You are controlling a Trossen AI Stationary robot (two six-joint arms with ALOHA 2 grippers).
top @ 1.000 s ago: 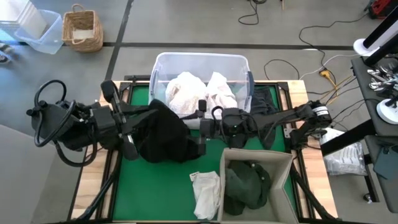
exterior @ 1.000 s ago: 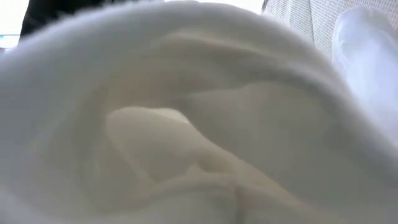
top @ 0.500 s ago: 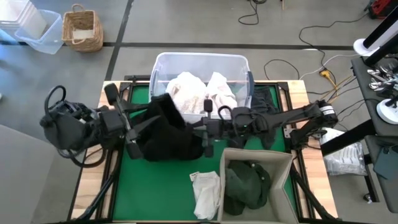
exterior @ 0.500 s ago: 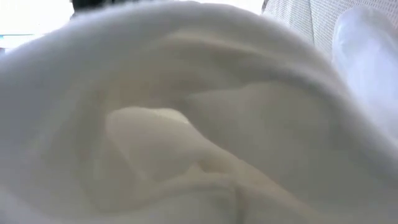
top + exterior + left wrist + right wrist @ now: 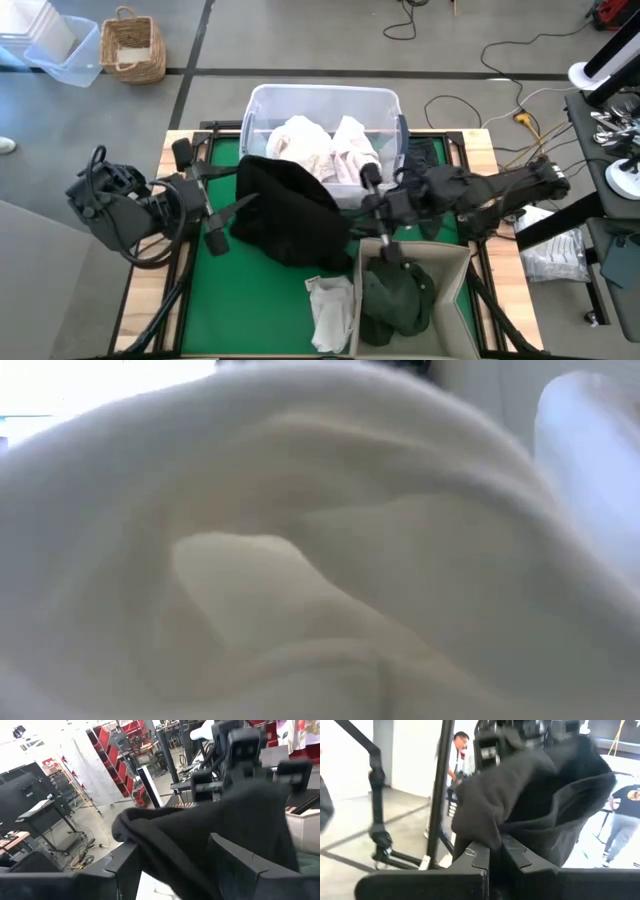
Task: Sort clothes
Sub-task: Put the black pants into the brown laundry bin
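A black garment (image 5: 290, 212) hangs over the green mat between my two grippers. My right gripper (image 5: 352, 215) is shut on the garment's right end, at the far edge of the beige box (image 5: 455, 262). My left gripper (image 5: 238, 190) stands open at the garment's left end. In the left wrist view, black cloth (image 5: 190, 845) runs between its spread fingers; I cannot tell whether it touches them. White clothes (image 5: 320, 148) lie in the clear tub (image 5: 262, 100). A dark green garment (image 5: 395, 295) sits in the beige box. A white garment (image 5: 330, 308) lies on the mat. My right gripper pinches a bunched fold of the black garment (image 5: 487, 827) between its two fingers. The fingers come level from the table's right side. The cloth rises and spreads away beyond the fingertips toward my left gripper.
The low view is filled by white cloth (image 5: 320, 560) close to the lens. The tub stands at the mat's far edge and the beige box at its near right corner. People show in the room beyond (image 5: 460, 750). A basket (image 5: 132, 48) stands on the floor.
My right gripper has shut on the black garment and drawn back toward the table's right edge, pulling the cloth rightward and spreading it toward the beige box. My left gripper has stayed open, about where it was.
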